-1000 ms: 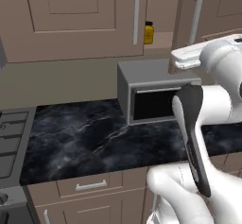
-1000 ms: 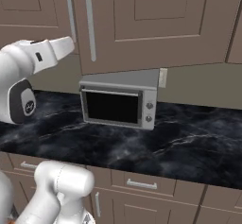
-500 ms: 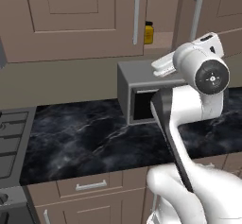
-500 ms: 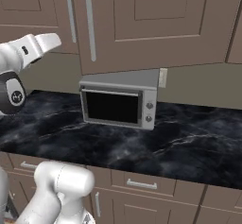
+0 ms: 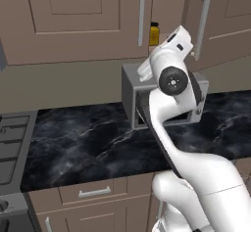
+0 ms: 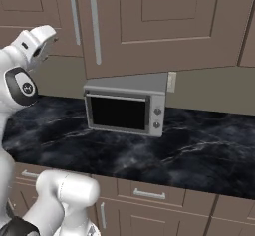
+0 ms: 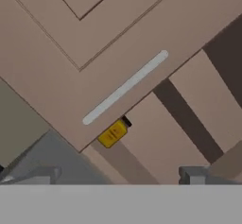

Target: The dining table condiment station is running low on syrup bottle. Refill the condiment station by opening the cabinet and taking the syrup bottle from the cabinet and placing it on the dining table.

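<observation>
Gripper (image 7: 121, 178) open, jaws wide, nothing between them, raised in front of cabinet (image 5: 73, 20). Cabinet's right door (image 5: 215, 15) ajar; yellow jar (image 5: 154, 34) visible in the gap, just above microwave (image 6: 127, 105). Syrup bottle location: cannot tell. 2 silver handles (image 6: 94, 28) flank the gap.

The cabinet (image 5: 88, 20) has one door (image 5: 215, 20) swung partly open, leaving a narrow gap in which a yellow jar (image 5: 154, 34) stands on the shelf; in the hand view the jar (image 7: 113, 133) sits just below the silver bar handle (image 7: 125, 87). The left door is closed flush. A grey microwave (image 6: 127, 104) occupies the black marble counter (image 6: 199, 145) directly beneath the gap. The counter surface to the microwave's left and right lies open. A stove (image 5: 12, 143) borders the counter's left end.
</observation>
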